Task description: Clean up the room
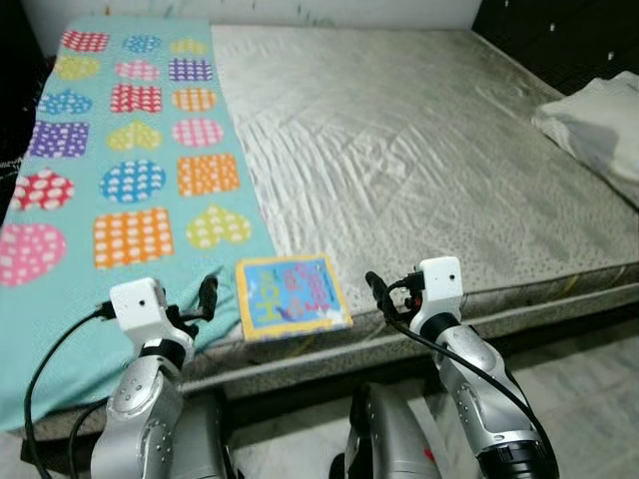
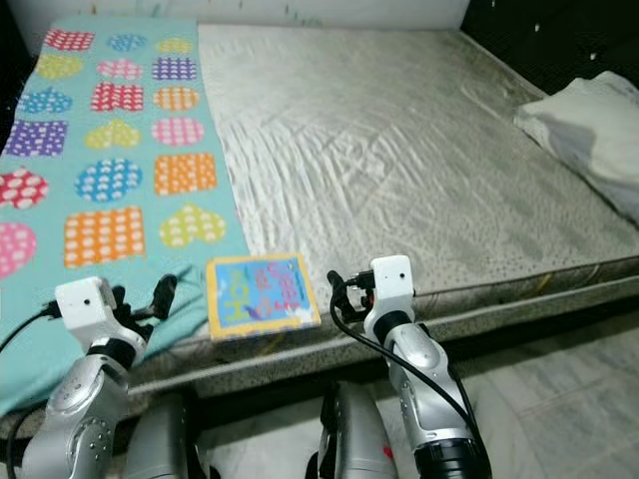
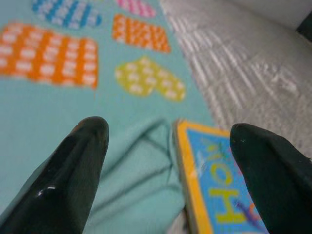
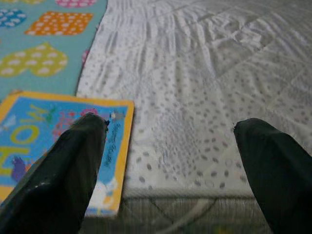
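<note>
A: Where is the picture book (image 1: 293,296) lying right now?

B: It is lying flat at the near edge of the mattress (image 1: 429,170), between the two grippers. The left gripper (image 1: 197,302) is hovering just beside its left edge, over the rumpled hem of the teal blanket (image 1: 130,190). The right gripper (image 1: 382,295) is hovering near its right edge, apart from it, over the bare dotted cover.

A: Are the grippers holding anything?

B: No. In both wrist views the black fingers are standing wide apart with nothing between them, so both are released.

A: How is the book going to handle?

B: I am judging it to be light, thin and fairly stiff, with a glossy cover that may be slippery. Lying flush on soft bedding, it is offering little to pinch from above. The near edge, which seems to be reaching the mattress lip, looks like the best hold: one finger over, one under.

A: Which way is it pointing?

B: It is nearly square, so the long axis is hard to call; it seems to be running slightly away from the robot. It is sitting a little skewed, and the yellow lettering is running along its left side.

A: Anything else nearby?

B: A white pillow (image 1: 599,125) is resting well beyond the right gripper, at the far right.
</note>
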You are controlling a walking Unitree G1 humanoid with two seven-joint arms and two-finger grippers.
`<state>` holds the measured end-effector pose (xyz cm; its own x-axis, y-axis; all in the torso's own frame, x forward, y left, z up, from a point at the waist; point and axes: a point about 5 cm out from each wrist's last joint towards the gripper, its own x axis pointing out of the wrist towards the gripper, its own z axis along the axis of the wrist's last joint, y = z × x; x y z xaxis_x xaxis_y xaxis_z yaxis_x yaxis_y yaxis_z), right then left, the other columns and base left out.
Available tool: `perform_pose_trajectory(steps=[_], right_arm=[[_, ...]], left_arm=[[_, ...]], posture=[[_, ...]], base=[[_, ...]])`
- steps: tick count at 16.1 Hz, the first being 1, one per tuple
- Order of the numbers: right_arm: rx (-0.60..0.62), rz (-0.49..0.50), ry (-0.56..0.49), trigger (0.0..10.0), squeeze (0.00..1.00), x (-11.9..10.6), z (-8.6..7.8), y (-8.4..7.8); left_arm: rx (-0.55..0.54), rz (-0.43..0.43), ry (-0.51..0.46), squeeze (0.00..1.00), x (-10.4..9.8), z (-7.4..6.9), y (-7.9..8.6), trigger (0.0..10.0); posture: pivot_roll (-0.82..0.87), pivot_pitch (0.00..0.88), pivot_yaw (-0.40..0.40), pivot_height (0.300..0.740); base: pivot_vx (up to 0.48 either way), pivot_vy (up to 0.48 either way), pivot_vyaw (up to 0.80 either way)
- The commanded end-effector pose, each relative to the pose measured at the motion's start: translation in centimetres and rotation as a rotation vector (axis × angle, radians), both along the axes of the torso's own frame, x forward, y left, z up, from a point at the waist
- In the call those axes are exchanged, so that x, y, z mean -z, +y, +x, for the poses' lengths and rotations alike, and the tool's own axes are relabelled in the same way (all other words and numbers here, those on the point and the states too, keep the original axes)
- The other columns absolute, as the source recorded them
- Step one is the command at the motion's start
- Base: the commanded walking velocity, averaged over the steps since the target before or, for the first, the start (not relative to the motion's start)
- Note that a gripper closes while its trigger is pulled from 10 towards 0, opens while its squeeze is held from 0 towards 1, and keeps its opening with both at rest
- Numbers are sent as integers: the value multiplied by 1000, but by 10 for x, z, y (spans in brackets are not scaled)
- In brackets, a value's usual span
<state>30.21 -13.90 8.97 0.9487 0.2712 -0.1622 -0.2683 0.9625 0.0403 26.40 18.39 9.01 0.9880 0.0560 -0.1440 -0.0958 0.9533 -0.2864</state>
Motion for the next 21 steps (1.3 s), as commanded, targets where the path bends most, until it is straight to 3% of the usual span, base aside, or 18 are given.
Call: perform_pose_trajectory(steps=[1, 4, 8, 12, 14, 17, 21], right_arm=[[17, 3, 8, 10000, 0, 1, -1, -4], [21, -19, -11, 10000, 0, -3, -4, -10], [54, -42, -21, 10000, 0, -6, -12, -25], [35, -68, -24, 10000, 0, -12, -23, -31], [-8, -132, -9, 10000, 0, -12, -42, -48], [63, -191, 31, 10000, 0, -11, -54, -83], [65, -198, 14, 10000, 0, -21, -53, -85]], left_arm=[[-1, -13, 20, 0, 2, 5, -4, 10000], [26, -79, 59, 0, 8, 12, -11, 10000], [33, -131, 95, 0, 14, 23, -6, 10000], [60, -161, 159, 0, 26, 29, -6, 10000], [51, -186, 191, 0, 34, 26, -6, 10000], [48, -198, 221, 0, 39, 30, -2, 10000], [73, -199, 205, 0, 34, 44, -7, 10000]], posture=[[-59, 95, -94, 517], [-94, 102, -89, 517], [-124, 111, -87, 517], [-152, 120, -87, 517], [-167, 129, -85, 517], [-193, 135, -86, 517], [-223, 131, -94, 517]], base=[[0, 0, 0], [0, 0, 0], [0, 0, 0], [0, 0, 0], [0, 0, 0], [0, 0, 0], [0, 0, 0]])
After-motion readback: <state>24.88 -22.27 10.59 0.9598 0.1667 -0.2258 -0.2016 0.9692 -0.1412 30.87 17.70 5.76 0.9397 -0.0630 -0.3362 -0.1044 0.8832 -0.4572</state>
